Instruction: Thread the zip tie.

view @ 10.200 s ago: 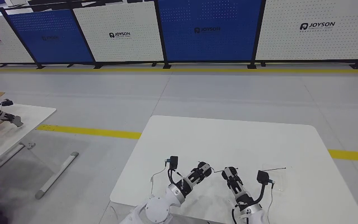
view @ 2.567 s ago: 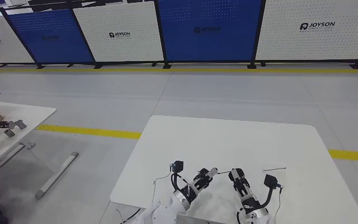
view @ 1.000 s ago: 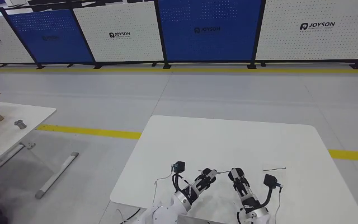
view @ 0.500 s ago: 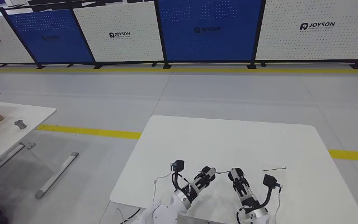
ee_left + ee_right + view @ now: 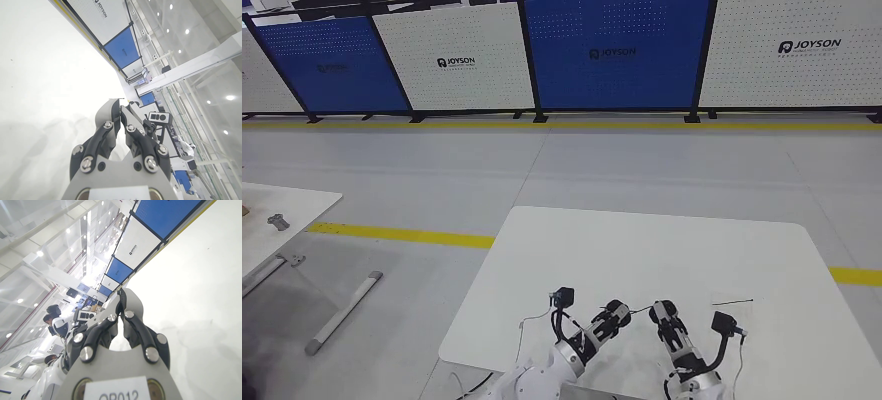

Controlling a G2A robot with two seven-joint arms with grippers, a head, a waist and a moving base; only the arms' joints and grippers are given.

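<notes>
Take 12 o'clock as straight away from the robot across the white table (image 5: 642, 245). Both arms sit at the table's 6 o'clock edge, close together, with their tips turned toward each other. The left gripper (image 5: 623, 311) points toward about 2 o'clock. The right gripper (image 5: 656, 310) is just beside it on the 3 o'clock side and points toward about 11 o'clock. The zip tie (image 5: 640, 309) bridges the short gap between the two tips as a thin black line (barely a hair from above).

In the left wrist view, the left gripper's fingers (image 5: 107, 113) are pressed nearly together, with only a slit between the ribbed pads. They are pinched on one end of the tie, though the strap is too thin to make out inside the slit. In the right wrist view, the right gripper's fingers (image 5: 134, 302) are likewise clamped together. A small black bit of the zip tie (image 5: 119, 292) sticks out at their tip.

A second zip tie (image 5: 732, 301) lies flat on the table at 3 o'clock of the right gripper, apart from it, and runs from 9 to 3 o'clock.

Beyond the table at 12 o'clock stands a row of blue and white pegboard panels (image 5: 617, 55). A yellow floor line (image 5: 402, 236) crosses the floor between the panels and the table. Another white table (image 5: 282, 210) stands well apart at 9 o'clock.
</notes>
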